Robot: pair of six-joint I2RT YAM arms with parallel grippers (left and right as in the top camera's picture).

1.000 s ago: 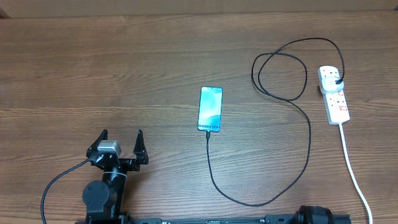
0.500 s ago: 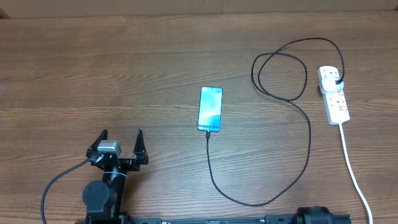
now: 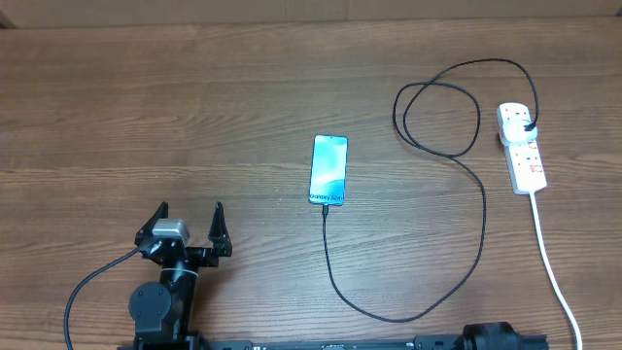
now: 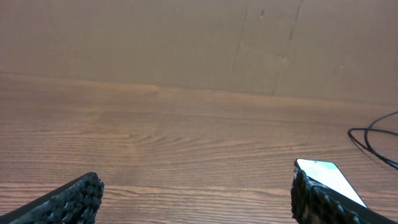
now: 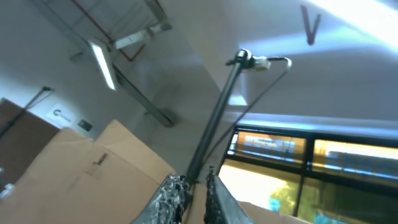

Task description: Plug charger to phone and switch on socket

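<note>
The phone [image 3: 329,170] lies screen up at the table's middle, "Galaxy" text at its near end. The charger cable [image 3: 483,224] runs from the phone's near end, where its tip [image 3: 325,208] touches the phone, loops round and ends in a white plug [image 3: 527,126] sitting in the white socket strip [image 3: 525,156] at the right. My left gripper [image 3: 190,222] is open and empty, near-left of the phone. In the left wrist view its fingers [image 4: 196,199] stand wide apart, with the phone [image 4: 328,176] behind the right finger. My right gripper [image 5: 194,198] points up at the ceiling, fingers together, holding nothing.
The strip's thick white cord [image 3: 554,272] runs toward the front right edge. The right arm's base [image 3: 491,337] sits at the front edge. A cardboard wall [image 4: 199,43] stands behind the table. A cable loop [image 4: 376,135] shows at the right in the left wrist view.
</note>
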